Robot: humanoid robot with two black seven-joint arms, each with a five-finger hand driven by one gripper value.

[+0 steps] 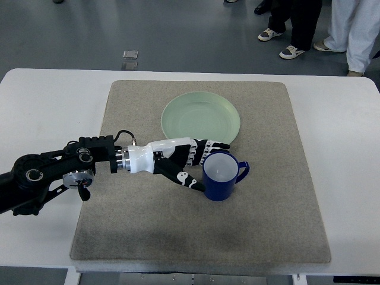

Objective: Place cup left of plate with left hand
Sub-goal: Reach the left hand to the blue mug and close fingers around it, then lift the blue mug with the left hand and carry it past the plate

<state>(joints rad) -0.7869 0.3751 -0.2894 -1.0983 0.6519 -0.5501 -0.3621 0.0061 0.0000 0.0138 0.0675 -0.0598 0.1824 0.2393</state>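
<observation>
A dark blue cup (222, 176) with a pale inside stands upright on the grey mat (267, 214), its handle pointing right. It sits just below the right part of a pale green plate (200, 119). My left hand (193, 163) reaches in from the left and lies against the cup's left side. Its fingers (209, 146) are spread along the cup's rim and the thumb (183, 177) is low beside the cup, not closed around it. The right arm does not show.
The mat lies on a white table (47, 101). Beyond the table's far edge, people's legs and shoes (291, 50) stand on the grey floor at the upper right. A small square marker (130, 54) lies on the floor.
</observation>
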